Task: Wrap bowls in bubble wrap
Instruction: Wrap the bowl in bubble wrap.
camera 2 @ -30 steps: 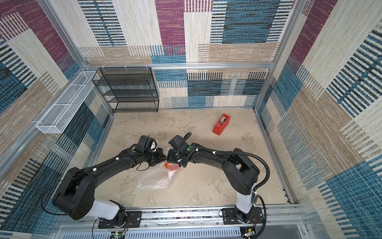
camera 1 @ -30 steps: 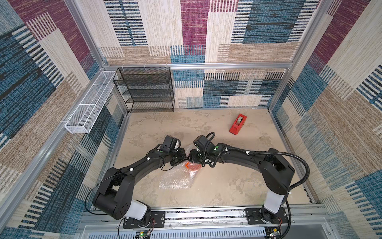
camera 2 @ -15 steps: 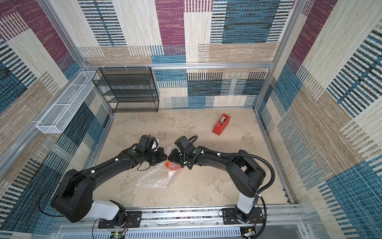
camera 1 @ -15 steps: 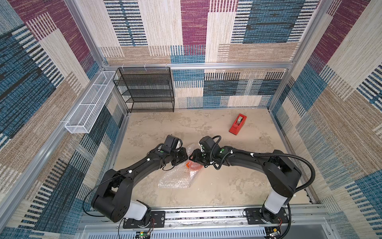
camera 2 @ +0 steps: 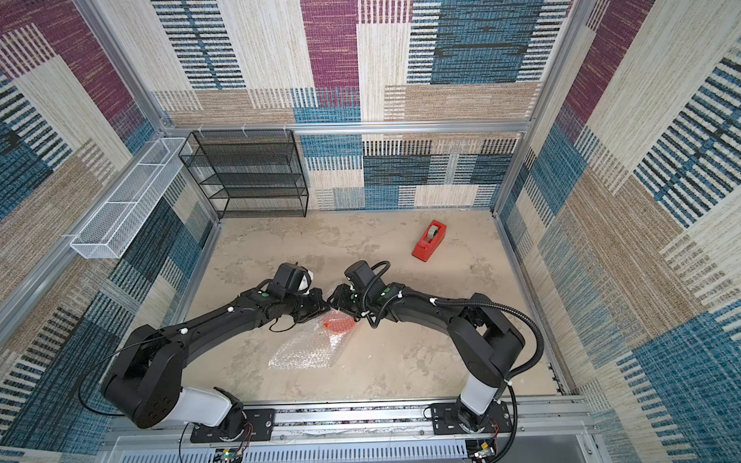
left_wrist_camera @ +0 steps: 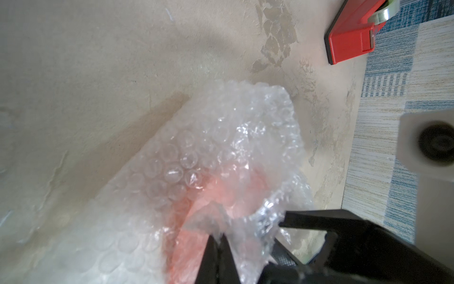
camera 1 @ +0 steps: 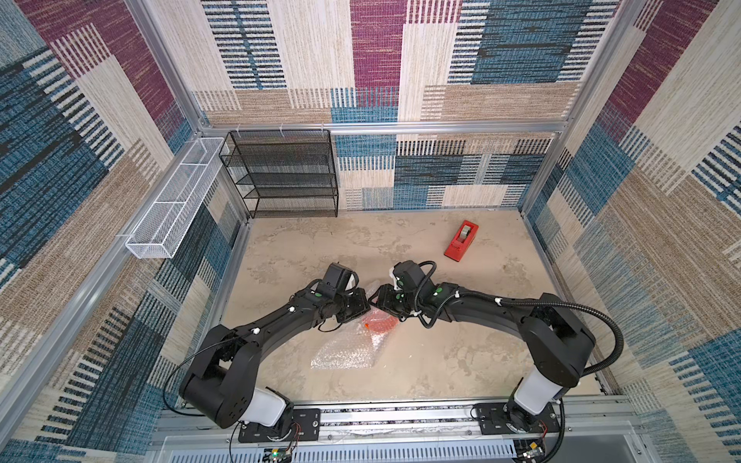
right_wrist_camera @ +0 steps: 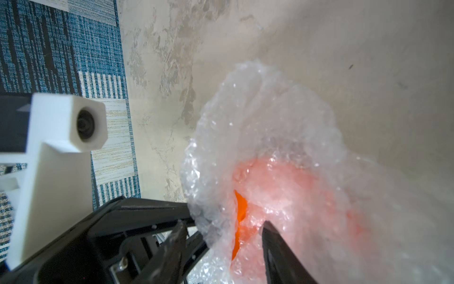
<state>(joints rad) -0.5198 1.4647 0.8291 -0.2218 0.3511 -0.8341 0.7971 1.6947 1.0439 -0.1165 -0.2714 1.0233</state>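
Here: one bowl, one bubble wrap; left pincer pinches the wrap, right pincer straddles both, grip unclear.

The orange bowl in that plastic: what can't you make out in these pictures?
- Orange bowl: both top views, mostly covered by bubble wrap.
- Right gripper: right wrist view, wrap hides whether it grips anything.
- Tape dispenser: left wrist view, cut off by the edge.

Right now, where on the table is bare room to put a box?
Free: the back strip between shelf and tape dispenser; the front patch between bubble wrap and right arm. Crowded: the middle, where the left arm joins it over the bowl.
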